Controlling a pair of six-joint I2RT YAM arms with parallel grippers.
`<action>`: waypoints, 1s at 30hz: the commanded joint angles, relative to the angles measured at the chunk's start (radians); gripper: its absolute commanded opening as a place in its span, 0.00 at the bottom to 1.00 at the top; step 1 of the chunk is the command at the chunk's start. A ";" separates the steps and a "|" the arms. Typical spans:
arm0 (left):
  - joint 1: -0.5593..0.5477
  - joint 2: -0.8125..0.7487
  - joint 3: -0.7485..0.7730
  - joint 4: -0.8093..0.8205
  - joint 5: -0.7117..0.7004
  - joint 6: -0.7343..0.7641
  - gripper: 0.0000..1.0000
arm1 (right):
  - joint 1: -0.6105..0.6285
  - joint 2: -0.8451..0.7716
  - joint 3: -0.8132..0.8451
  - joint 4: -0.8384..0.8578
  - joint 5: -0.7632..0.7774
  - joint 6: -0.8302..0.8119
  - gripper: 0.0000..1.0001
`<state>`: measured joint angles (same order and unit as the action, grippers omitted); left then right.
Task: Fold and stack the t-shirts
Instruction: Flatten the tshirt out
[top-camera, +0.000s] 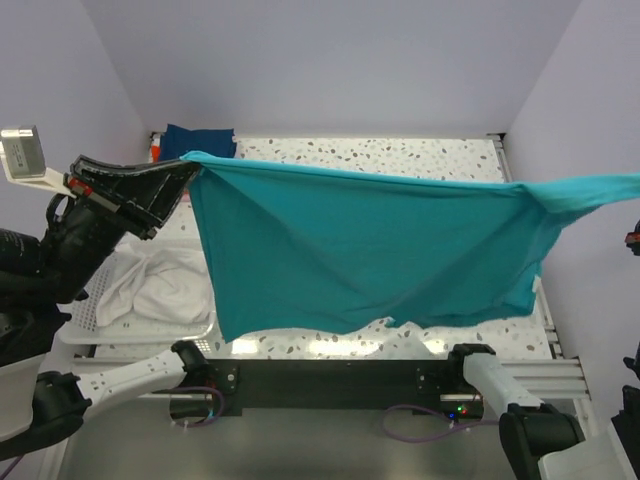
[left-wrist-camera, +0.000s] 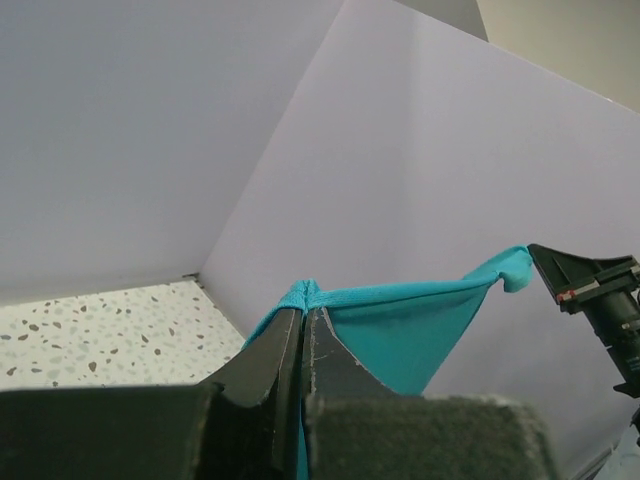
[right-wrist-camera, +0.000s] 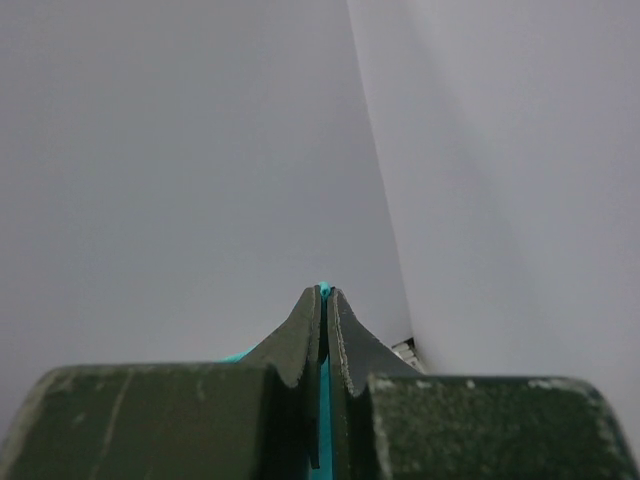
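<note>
The teal t-shirt (top-camera: 360, 250) hangs spread out in the air above the table (top-camera: 400, 155), stretched by its top edge. That edge runs almost straight from above the table's far-left corner to out past the table's right side. Below it the cloth sags in long slanting folds, and the lower hem hangs over the near part of the table; whether it touches the tabletop cannot be told. The left gripper (top-camera: 188, 165) is above the table's far-left corner, its jaws pressed together on the shirt's top-left corner. In the left wrist view the teal hem is bunched right at the fingertips. The right gripper (right-wrist-camera: 324, 292) is past the table's right edge and out of the overhead view. Its own camera shows the two fingers clamped tight with a thin sliver of teal between them, and in the left wrist view its black tip pinches the far end of the taut edge. At the far-left corner of the table lies a folded navy blue t-shirt (top-camera: 200, 140), with a sliver of orange-red cloth (top-camera: 155, 152) just beside it. On the table's left side sits a white slatted basket (top-camera: 90, 320) holding crumpled white cloth (top-camera: 160, 285). Pale lilac walls (top-camera: 330, 60) rise behind and beside the table.
</note>
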<state>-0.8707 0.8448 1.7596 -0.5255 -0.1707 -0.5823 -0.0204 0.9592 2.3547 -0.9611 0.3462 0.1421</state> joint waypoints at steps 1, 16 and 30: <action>0.006 0.023 -0.009 -0.011 -0.067 0.024 0.00 | -0.004 0.029 -0.069 0.068 0.014 -0.067 0.00; 0.359 0.419 -0.482 0.093 -0.191 -0.076 0.00 | -0.004 0.222 -0.839 0.484 -0.013 0.025 0.00; 0.599 1.335 -0.008 0.174 0.134 0.024 0.00 | -0.004 0.982 -0.698 0.622 -0.064 0.057 0.00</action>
<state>-0.3050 2.1304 1.6436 -0.3767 -0.1177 -0.5972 -0.0204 1.9106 1.5349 -0.4034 0.2901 0.1837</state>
